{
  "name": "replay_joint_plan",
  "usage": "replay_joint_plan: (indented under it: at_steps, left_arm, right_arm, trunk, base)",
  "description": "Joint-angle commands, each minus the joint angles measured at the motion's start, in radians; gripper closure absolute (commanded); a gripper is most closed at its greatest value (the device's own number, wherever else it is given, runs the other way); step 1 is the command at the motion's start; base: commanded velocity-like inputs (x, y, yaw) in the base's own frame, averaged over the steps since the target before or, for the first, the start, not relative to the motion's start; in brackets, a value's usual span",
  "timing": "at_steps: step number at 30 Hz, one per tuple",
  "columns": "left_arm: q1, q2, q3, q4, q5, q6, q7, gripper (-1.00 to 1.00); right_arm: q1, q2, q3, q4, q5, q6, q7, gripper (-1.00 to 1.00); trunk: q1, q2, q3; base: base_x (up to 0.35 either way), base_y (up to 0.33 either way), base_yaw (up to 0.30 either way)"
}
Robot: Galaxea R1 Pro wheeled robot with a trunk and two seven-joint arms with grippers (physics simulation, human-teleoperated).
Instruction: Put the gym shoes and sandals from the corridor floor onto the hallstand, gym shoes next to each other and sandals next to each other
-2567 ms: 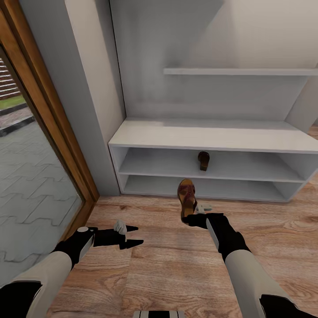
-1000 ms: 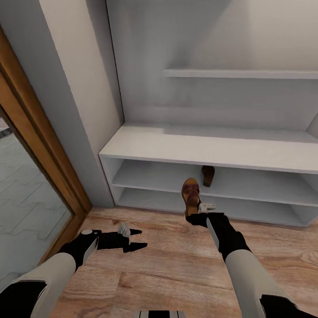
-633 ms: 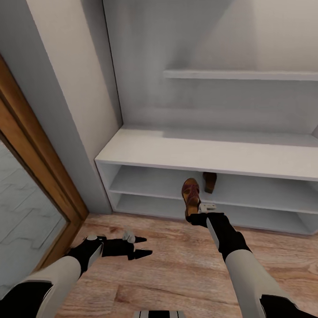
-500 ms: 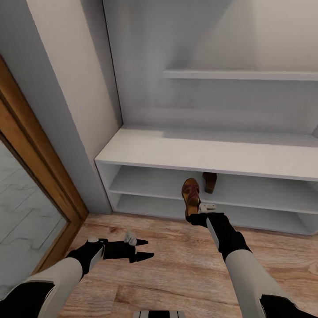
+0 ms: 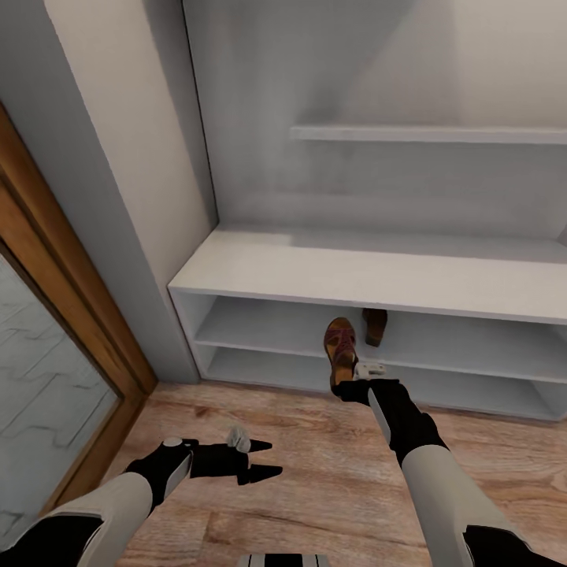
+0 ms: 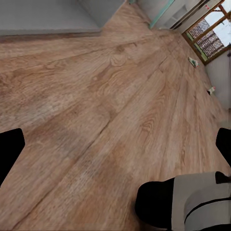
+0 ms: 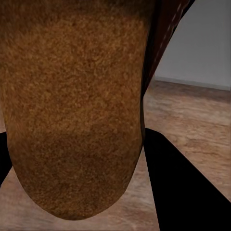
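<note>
While gripped: red-brown sandal [image 5: 340, 346], tan sole.

head: high, looking forward-down at hallstand [image 5: 370, 272]
left wrist: low over corridor floor [image 6: 96, 96]
right wrist: tight on sandal [image 7: 72, 106]
shared: floor

Grey hallstand [image 5: 370, 276]: one sandal [image 5: 375, 325], prob. upper tier.

Corridor: pale grey wall [image 5: 118, 142]; brown wood-framed glass door [image 5: 47, 331] at left, paved ground beyond; distant wood-framed window [image 6: 208, 33] at far corridor end; soft, even light.
</note>
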Motion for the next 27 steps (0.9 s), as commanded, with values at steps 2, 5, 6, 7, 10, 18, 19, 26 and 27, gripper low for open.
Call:
replay_joint_plan:
  at_steps: [2,5,6,7,10,18,19,26,27]
  left_arm:
    - [0.0,-0.008,-0.002,-0.001,-0.003,-0.01,0.0,-1.0]
    - [0.0,-0.011,-0.002,-0.001,-0.003,-0.01,0.0,-1.0]
    - [0.0,-0.011,-0.002,-0.001,-0.003,-0.01,0.0,-1.0]
    - [0.0,-0.011,-0.002,-0.001,-0.003,-0.01,0.0,-1.0]
    - [0.0,-0.012,-0.002,-0.001,-0.003,-0.01,0.0,-1.0]
    - [0.0,-0.012,-0.002,-0.001,-0.003,-0.01,0.0,-1.0]
    - [0.0,-0.012,-0.002,-0.001,-0.003,-0.01,0.0,-1.0]
    - [0.0,-0.017,-0.002,-0.001,-0.003,-0.01,0.0,-1.0]
    - [0.0,-0.017,-0.002,-0.001,-0.003,-0.01,0.0,-1.0]
  right_arm:
    - [0.0,0.001,-0.006,-0.002,0.008,0.005,0.006,1.0]
    - [0.0,0.001,-0.006,-0.002,0.009,0.005,0.006,1.0]
    - [0.0,0.001,-0.006,-0.002,0.01,0.005,0.006,1.0]
    - [0.0,0.001,-0.006,-0.002,0.01,0.005,0.006,1.0]
    - [0.0,0.001,-0.006,-0.002,0.01,0.005,0.006,1.0]
    - [0.0,0.001,-0.006,-0.003,0.01,0.005,0.006,1.0]
    - [0.0,0.001,-0.007,-0.003,0.01,0.005,0.006,1.0]
    - [0.0,0.001,-0.008,-0.003,0.01,0.005,0.006,1.0]
    - [0.0,0.001,-0.008,-0.003,0.01,0.005,0.006,1.0]
  trunk:
    - [0.0,0.0,-0.001]
    - [0.0,0.0,-0.001]
    - [0.0,0.0,-0.001]
    - [0.0,0.0,-0.001]
    - [0.0,0.0,-0.001]
    - [0.0,0.0,-0.001]
    - [0.0,0.0,-0.001]
    - [0.0,0.0,-0.001]
    - [0.0,0.0,-0.001]
  base:
    - [0.233,0.0,0.0]
    - [0.315,0.0,0.0]
    - [0.325,0.0,0.0]
    - [0.321,0.0,0.0]
    - [0.275,0.0,0.0]
    - [0.071,0.0,0.0]
    - [0.01,0.0,0.0]
    - [0.183,0.0,0.0]
    - [0.292,0.0,0.0]
